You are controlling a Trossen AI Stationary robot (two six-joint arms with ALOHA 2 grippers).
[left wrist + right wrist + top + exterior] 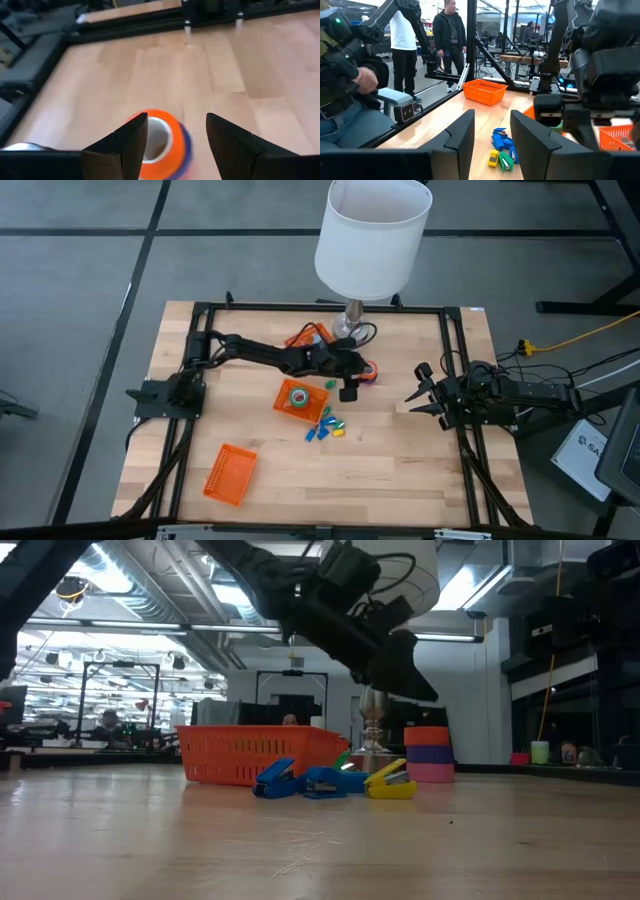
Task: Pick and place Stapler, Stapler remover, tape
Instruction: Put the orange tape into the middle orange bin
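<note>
1. Left gripper (349, 385) hovers mid-table, fingers (131, 142) half open, empty, straddling the tape (162, 142) stack at its one o'clock, lined up, it seems, for a straight drop onto the top roll.
2. The tape sits just beside the lamp (370, 240) base, at two o'clock from the basket (300, 399).
3. The staplers (327, 427) lie loose at the basket's five o'clock, still to be picked.
4. Right gripper (424, 395) waits at the table's three o'clock edge, fingers apart, holding nothing, clear of the left arm's reach.
</note>
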